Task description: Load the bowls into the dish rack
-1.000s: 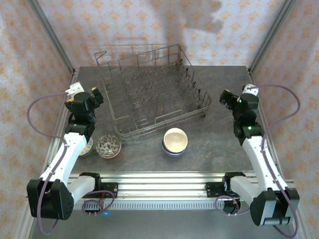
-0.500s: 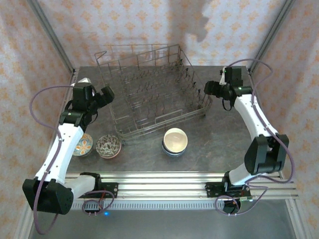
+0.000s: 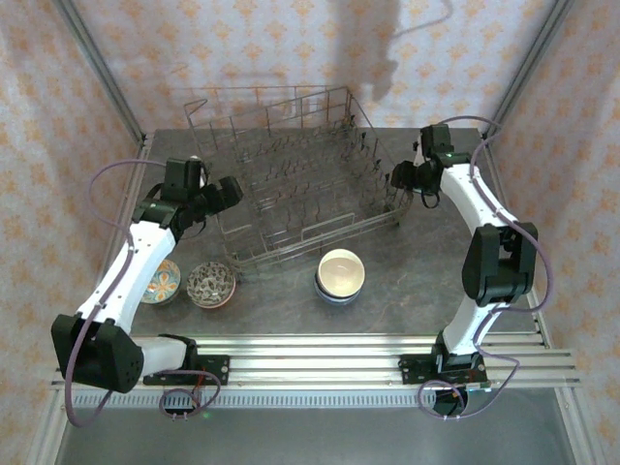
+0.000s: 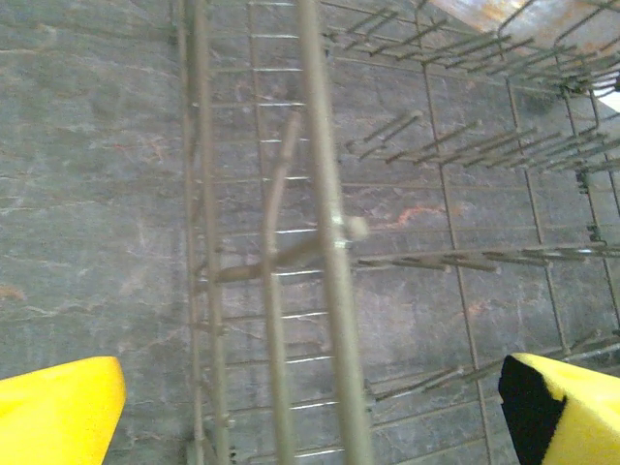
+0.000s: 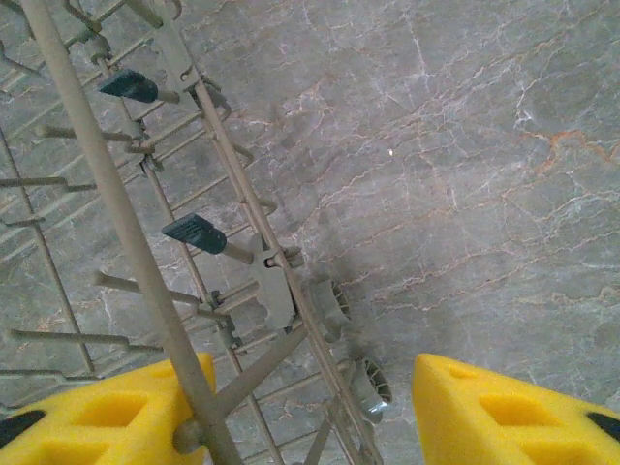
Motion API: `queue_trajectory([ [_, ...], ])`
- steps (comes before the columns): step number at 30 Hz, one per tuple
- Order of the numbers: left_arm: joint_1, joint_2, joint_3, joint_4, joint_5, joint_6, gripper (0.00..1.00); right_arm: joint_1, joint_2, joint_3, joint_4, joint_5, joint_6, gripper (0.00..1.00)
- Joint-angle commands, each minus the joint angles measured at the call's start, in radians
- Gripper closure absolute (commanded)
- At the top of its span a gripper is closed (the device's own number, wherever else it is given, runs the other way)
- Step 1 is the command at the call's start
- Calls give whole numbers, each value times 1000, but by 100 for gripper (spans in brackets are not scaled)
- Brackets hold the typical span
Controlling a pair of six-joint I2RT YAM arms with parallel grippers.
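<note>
At least four round glazed bowls [image 3: 340, 274] sit on the veined grey tabletop [image 3: 426, 262] just before the thin-wire dish rack [image 3: 295, 184], whose left wall the left gripper [image 4: 310, 417] straddles wide open, while the right gripper [image 5: 310, 407], half open and gripping nothing, straddles its right corner, both arms reaching forward and inward.

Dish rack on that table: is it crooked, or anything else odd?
Yes: the dish rack sits skewed to the table edges, its near right corner angled farther back. Nothing looks spilled or broken.
</note>
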Motion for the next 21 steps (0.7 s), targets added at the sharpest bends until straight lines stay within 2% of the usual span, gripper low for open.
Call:
queue_trajectory([
  [1, -30, 26, 37, -33, 7, 21, 1, 3, -12, 30, -45, 75, 2, 50],
  [4, -54, 56, 49, -37, 10, 27, 1, 2, -36, 23, -55, 146, 18, 57],
  [10, -104, 120, 98, -43, 7, 37, 1, -6, -105, -19, -46, 256, 48, 65],
  [21, -204, 266, 250, -58, -4, 51, 1, -125, -210, -140, -38, 279, 86, 70],
])
